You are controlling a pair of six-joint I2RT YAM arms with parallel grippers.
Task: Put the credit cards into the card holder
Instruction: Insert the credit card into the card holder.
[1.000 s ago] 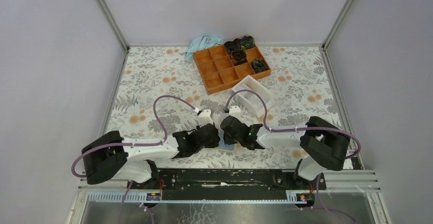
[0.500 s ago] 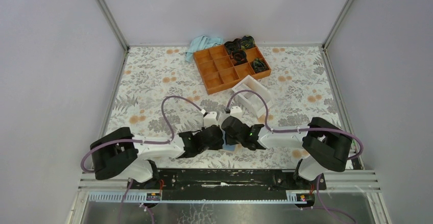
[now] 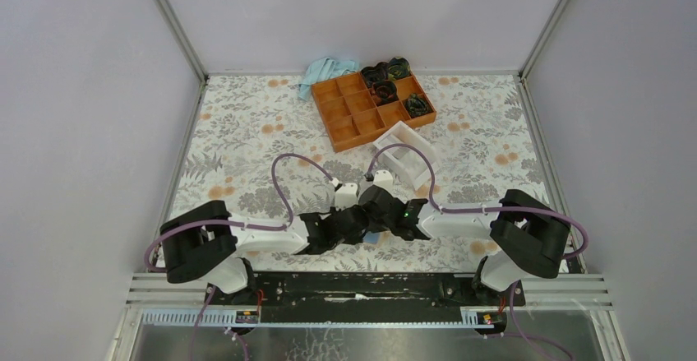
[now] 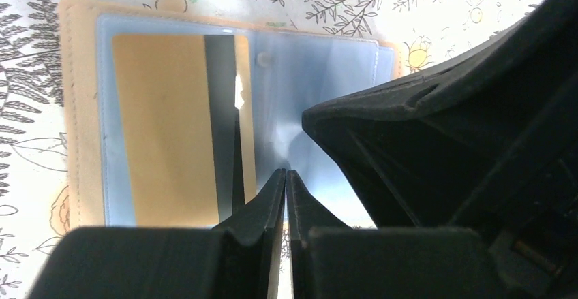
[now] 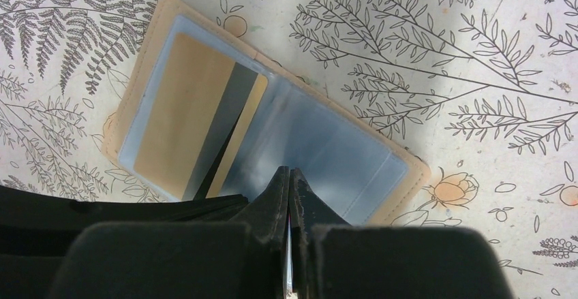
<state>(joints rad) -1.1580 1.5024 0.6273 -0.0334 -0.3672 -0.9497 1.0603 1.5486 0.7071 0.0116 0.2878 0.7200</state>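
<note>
The left jaws (image 4: 286, 180) are drawn together to a hairline slit, and nothing can be made out in it; the right jaws (image 5: 290, 180) are clenched, with a pale sliver low between them that may be a card's edge, though I cannot tell.

Both pairs point at the card holder (image 4: 76, 122), which lies open and flat on the desk (image 5: 443, 74), straight ahead of each set of tips. In the left wrist view it spreads across the upper half of the frame, its fold running top to bottom just above the left jaws; a gold card (image 4: 160, 129) with a dark stripe sits in the left-hand pocket, long axis up the frame; the clear blue sleeve (image 4: 341, 81) right of the fold looks empty, and the right arm's black tip comes down onto it from the right of the frame. In the right wrist view the holder runs on a diagonal from upper left to lower right, with that empty sleeve right at the tips; so the coming move likely turns on its mouth, and the right arm seems the nearer.

In the top view the two wrists meet over the holder and cover all but a blue corner; a thin dark line beside the stripe may be shadow or an edge-on card; no loose credit cards show anywhere.
</note>
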